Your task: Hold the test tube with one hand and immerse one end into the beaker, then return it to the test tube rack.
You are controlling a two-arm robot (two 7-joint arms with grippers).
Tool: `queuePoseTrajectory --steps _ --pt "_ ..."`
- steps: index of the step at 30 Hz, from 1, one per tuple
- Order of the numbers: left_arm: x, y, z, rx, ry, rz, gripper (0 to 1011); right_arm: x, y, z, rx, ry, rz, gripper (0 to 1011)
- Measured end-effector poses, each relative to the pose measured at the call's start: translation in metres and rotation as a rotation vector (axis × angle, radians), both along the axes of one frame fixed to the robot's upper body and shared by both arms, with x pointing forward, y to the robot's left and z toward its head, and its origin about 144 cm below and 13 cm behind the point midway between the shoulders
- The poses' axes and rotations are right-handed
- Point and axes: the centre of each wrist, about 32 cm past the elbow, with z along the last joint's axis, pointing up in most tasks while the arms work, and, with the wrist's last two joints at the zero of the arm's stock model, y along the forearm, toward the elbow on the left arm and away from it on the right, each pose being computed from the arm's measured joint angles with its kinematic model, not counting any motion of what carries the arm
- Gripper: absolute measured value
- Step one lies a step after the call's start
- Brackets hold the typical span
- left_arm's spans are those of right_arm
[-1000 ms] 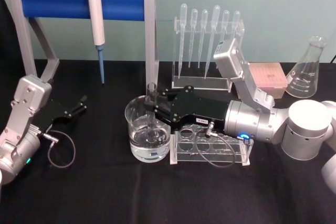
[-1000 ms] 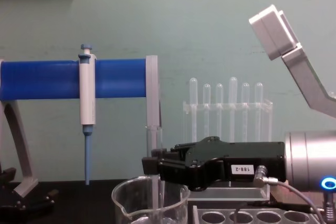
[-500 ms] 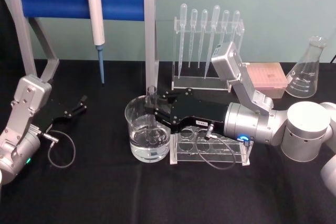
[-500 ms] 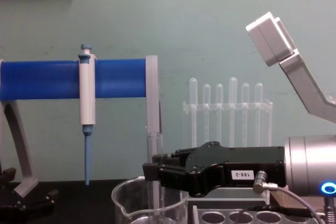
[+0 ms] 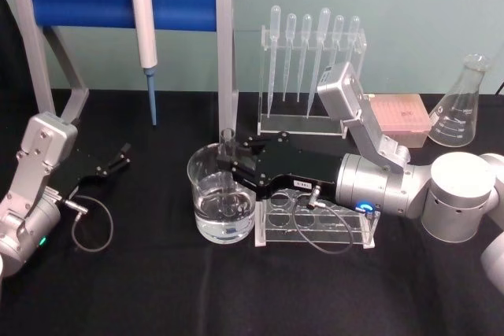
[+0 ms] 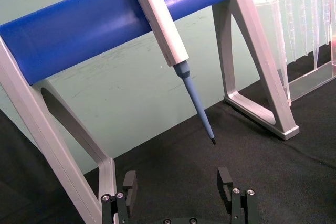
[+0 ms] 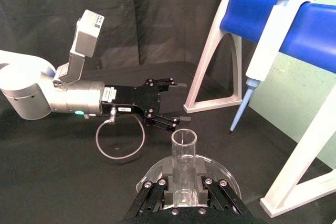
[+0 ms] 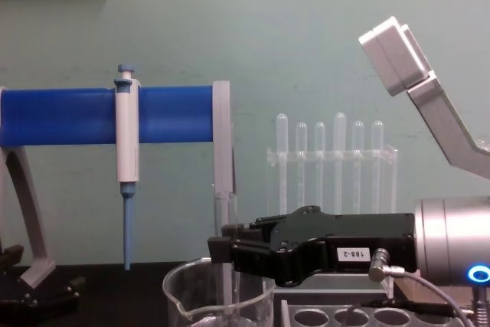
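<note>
Right claw [image 5: 230, 164] tight on test tube [image 7: 184, 153], upright inside beaker [image 5: 201, 188] (wrist view: left claw [image 6: 177, 182] spread)

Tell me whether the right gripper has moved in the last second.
Yes. The right gripper has dropped slightly, lowering the test tube against the grey stand post behind it and sinking it deeper into the beaker.

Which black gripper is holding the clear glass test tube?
The right gripper, clamped on the clear test tube in the wide glass beaker; the left gripper sits open, empty.
</note>
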Motion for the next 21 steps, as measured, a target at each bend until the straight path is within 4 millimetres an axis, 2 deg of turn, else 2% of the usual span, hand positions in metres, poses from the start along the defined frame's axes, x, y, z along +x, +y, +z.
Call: queuePoseTrajectory --steps 21 --pt "0.0000 0.0000 0.0000 0.000 0.000 0.000 1000 0.0001 0.0000 0.0001 0.002 0.000 0.000 242"
